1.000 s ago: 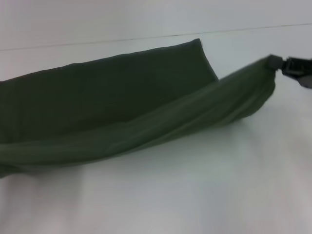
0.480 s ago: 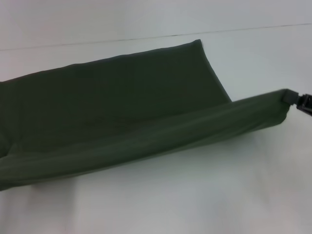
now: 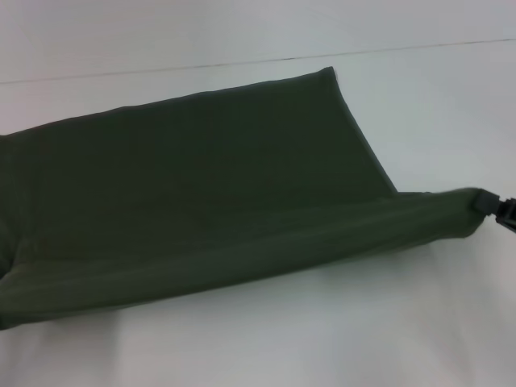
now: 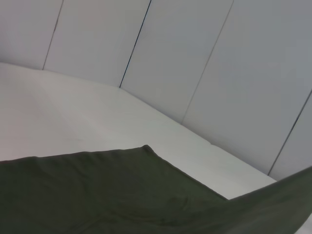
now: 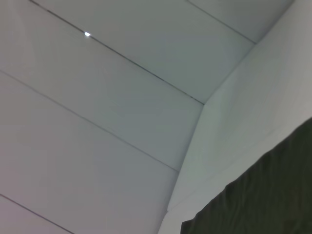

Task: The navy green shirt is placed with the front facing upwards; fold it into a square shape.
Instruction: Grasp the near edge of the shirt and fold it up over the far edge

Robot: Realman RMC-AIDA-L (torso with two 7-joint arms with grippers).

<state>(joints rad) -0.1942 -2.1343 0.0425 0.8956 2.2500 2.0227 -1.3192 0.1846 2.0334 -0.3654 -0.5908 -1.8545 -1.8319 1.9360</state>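
From my head camera, the navy green shirt fills the frame's left and centre on the white table, plain matte cotton, its near edge raised in a long fold. My right gripper pinches that edge's corner at mid-right. My left wrist camera shows smooth olive cloth across the bottom; my left gripper is unseen. My right wrist camera shows wrinkled cloth at lower right.

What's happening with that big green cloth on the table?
A two-armed robot is folding a navy green shirt spread on a white table. Its right gripper, at the right edge of the head view, is pinching one corner of the shirt's near edge, holding it raised and stretched out. The left gripper is out of sight.
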